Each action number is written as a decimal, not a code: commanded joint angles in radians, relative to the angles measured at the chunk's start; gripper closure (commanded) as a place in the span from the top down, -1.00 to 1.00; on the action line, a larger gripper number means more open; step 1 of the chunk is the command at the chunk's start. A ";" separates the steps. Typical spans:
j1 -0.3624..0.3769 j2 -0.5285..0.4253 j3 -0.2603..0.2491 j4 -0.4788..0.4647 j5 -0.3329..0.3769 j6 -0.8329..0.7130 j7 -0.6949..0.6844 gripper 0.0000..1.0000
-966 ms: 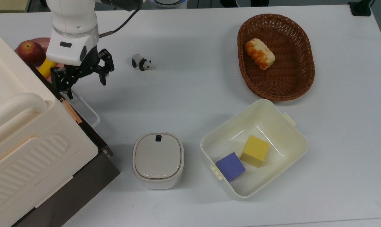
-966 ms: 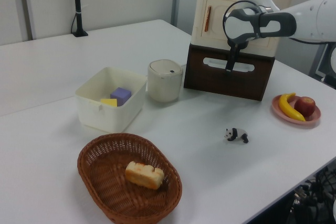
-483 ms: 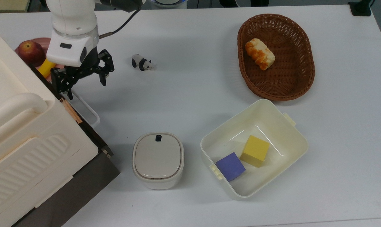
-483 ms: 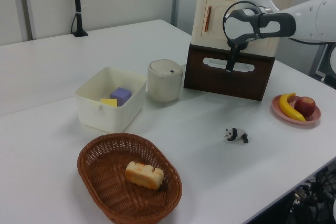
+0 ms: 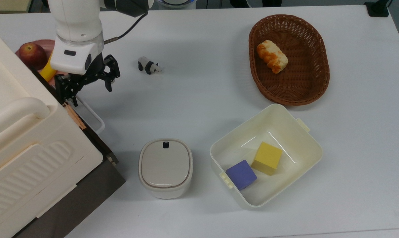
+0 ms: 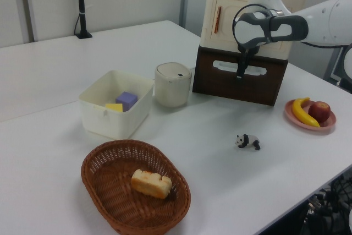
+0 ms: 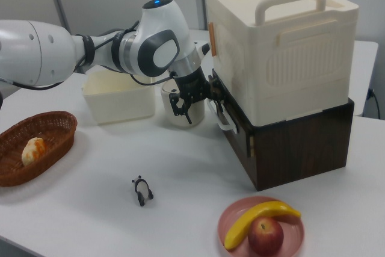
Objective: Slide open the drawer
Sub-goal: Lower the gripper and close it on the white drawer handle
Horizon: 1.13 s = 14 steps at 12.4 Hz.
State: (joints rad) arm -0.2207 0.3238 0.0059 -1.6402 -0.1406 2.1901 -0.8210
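The drawer (image 6: 264, 87) is the dark brown front panel at the foot of the cream box stack, and it sits flush with its dark base. Its white loop handle (image 5: 93, 112) sticks out toward the table. My gripper (image 5: 89, 90) is open and hangs near the middle of the handle. One finger is close against the drawer front, the other out over the table. In the left view the gripper (image 6: 240, 72) points down in front of the handle (image 6: 256, 71). The right view has the gripper (image 7: 197, 102) just beside the handle (image 7: 221, 118).
A cream ribbed box (image 5: 20, 148) sits on top of the drawer unit. A lidded cream canister (image 5: 165, 167) stands near the drawer's other end. An open tub (image 5: 275, 112) holds two cubes. A basket (image 5: 325, 66) holds bread. A toy panda (image 5: 149, 66) and a fruit plate (image 7: 237, 212) lie near the arm.
The gripper has barely moved beside the handle, fingers still open. Nothing else has moved.
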 commanded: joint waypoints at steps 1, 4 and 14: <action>0.003 -0.002 -0.007 -0.006 -0.017 0.022 -0.001 1.00; 0.004 0.003 -0.007 -0.006 -0.019 0.022 -0.001 1.00; 0.004 0.014 -0.007 -0.006 -0.025 0.036 -0.003 0.68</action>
State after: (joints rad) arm -0.2208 0.3380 0.0051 -1.6402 -0.1417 2.1975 -0.8210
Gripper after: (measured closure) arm 0.044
